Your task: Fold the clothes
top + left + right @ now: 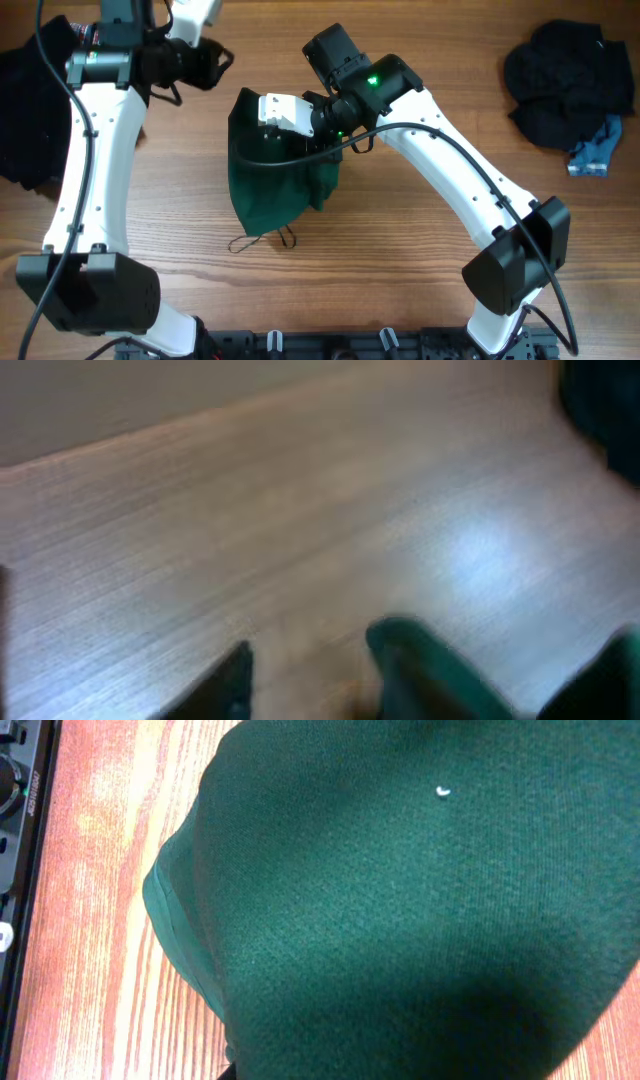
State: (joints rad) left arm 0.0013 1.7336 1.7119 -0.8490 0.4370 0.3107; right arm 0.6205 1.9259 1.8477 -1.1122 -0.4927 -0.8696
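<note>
Large plain dark-green fabric garment (pixel 270 190) bunched at desk (pixel 420 260) centre, long axis far-to-near, cords (pixel 262 240) toward near edge. Right claw (pixel 268 115) closed, apparently pinching its far end. Left claw (pixel 218 65) just far-left of it; opening unclear.

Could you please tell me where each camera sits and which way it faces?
Overhead: above the table, facing straight down; left arm, right arm, green garment mid-table.
Left wrist: raised, facing blurred table; dark jaws at bottom edge.
Right wrist: close above green garment; jaws barely visible.
Shared: overhead and right wrist see green garment.
</note>
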